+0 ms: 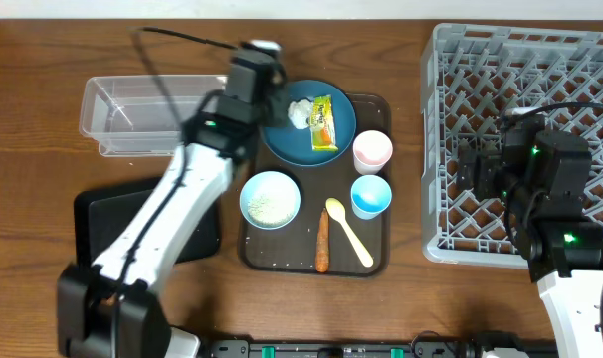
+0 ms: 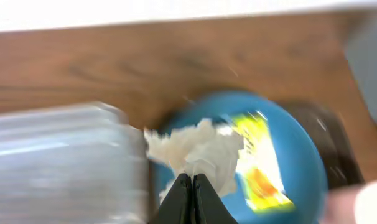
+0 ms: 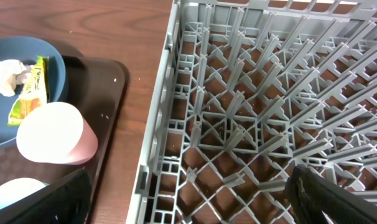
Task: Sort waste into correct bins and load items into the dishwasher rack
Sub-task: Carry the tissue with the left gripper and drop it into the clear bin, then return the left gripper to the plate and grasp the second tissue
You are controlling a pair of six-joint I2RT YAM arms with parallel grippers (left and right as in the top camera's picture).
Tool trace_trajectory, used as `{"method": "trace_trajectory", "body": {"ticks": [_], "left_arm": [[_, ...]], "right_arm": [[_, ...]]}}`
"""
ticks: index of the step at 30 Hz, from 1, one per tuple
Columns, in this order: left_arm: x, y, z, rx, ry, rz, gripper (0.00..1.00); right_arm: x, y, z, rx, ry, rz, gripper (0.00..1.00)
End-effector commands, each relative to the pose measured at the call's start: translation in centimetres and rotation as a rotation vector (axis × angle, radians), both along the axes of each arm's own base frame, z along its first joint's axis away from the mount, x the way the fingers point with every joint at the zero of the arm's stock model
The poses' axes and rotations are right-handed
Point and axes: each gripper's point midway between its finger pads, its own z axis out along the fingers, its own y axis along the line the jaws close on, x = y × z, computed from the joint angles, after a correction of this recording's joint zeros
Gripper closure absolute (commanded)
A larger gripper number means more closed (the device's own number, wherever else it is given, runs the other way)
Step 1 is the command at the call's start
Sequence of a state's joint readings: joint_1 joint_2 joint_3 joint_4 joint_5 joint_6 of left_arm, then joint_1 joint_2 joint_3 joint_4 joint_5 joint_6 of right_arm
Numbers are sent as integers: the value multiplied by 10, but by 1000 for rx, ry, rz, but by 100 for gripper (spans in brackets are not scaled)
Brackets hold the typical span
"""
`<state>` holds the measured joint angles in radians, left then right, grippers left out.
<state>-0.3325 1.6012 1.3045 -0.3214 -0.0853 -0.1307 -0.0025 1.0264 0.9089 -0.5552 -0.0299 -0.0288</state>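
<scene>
Left gripper (image 2: pixel 192 182) pinching white tissue (image 2: pixel 198 149) at blue plate (image 2: pixel 294 165) | right gripper (image 3: pixel 188 196) spread above grey rack (image 3: pixel 251 112)

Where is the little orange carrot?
In the overhead view, the small orange carrot lies on the dark brown serving tray, just left of the pale yellow spoon.

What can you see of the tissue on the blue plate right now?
The tissue is a white, crumpled wad of soft paper with ragged folds. It sits on the upper left part of the round blue plate, close against the yellow-green wrapper. The left pincer is shut on its near edge, tips pressed together. The wrist view is blurred, so I cannot tell whether it is lifted off the plate.
</scene>
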Motion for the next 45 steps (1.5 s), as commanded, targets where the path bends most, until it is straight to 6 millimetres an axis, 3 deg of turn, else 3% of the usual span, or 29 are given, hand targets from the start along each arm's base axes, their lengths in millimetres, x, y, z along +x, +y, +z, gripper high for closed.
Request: {"method": "trace_trajectory", "body": {"ticks": [1, 6, 8, 13, 15, 23, 32, 37, 45], "left_arm": [[11, 48, -5, 70, -1, 145, 94], [20, 94, -24, 81, 43, 242, 94], [22, 103, -30, 84, 56, 262, 93], [24, 108, -28, 78, 47, 271, 56], [27, 97, -24, 44, 30, 232, 46], [25, 16, -22, -119, 34, -33, 42], [30, -46, -70, -107, 77, -147, 39], [38, -62, -101, -102, 95, -170, 38], [40, -64, -156, -81, 170, -168, 38]], "right_arm": [[3, 7, 9, 19, -20, 11, 1], [3, 7, 9, 19, -19, 12, 1], [3, 7, 9, 19, -19, 12, 1], [3, 7, 9, 19, -20, 12, 1], [3, 7, 9, 18, -20, 11, 1], [3, 7, 9, 18, -20, 11, 1], [2, 7, 8, 19, -16, 12, 1], [0, 7, 6, 18, -4, 11, 1], [0, 7, 5, 18, -1, 12, 1]]}}
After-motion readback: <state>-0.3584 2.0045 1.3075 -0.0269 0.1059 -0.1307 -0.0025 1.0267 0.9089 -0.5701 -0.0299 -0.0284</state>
